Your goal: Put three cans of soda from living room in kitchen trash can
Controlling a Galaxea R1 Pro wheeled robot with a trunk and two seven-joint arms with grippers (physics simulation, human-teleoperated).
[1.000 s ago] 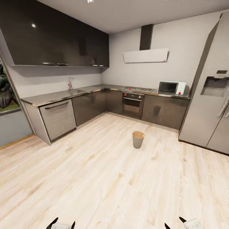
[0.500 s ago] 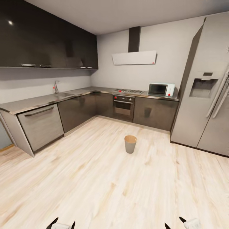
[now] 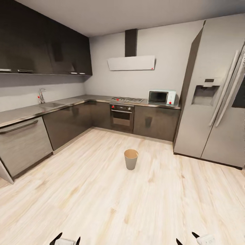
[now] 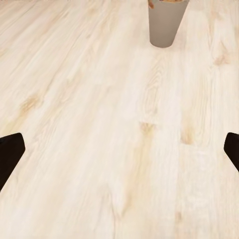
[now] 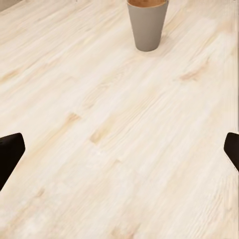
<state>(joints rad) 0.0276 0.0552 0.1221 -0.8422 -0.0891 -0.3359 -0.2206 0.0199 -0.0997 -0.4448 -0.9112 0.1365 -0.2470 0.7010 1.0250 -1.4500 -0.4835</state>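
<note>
kitchen floor point(image 3: 102, 190) pale wood; tash can point(image 3: 131, 159) upright; left gripper point(image 4: 119, 152), right gripper point(image 5: 119, 152) spread wide, empty.

Left gripper point(image 3: 65, 240): pale grey body, two black pointed curved fingertips point(image 4: 9, 155). Right gripper point(image 3: 188, 239): matching pale grey body, black pointed fingertips point(image 5: 8, 154).

Grey tash can point(image 3: 131, 159) — upright; mid-floor in kitchen point(image 3: 102, 112)
</note>
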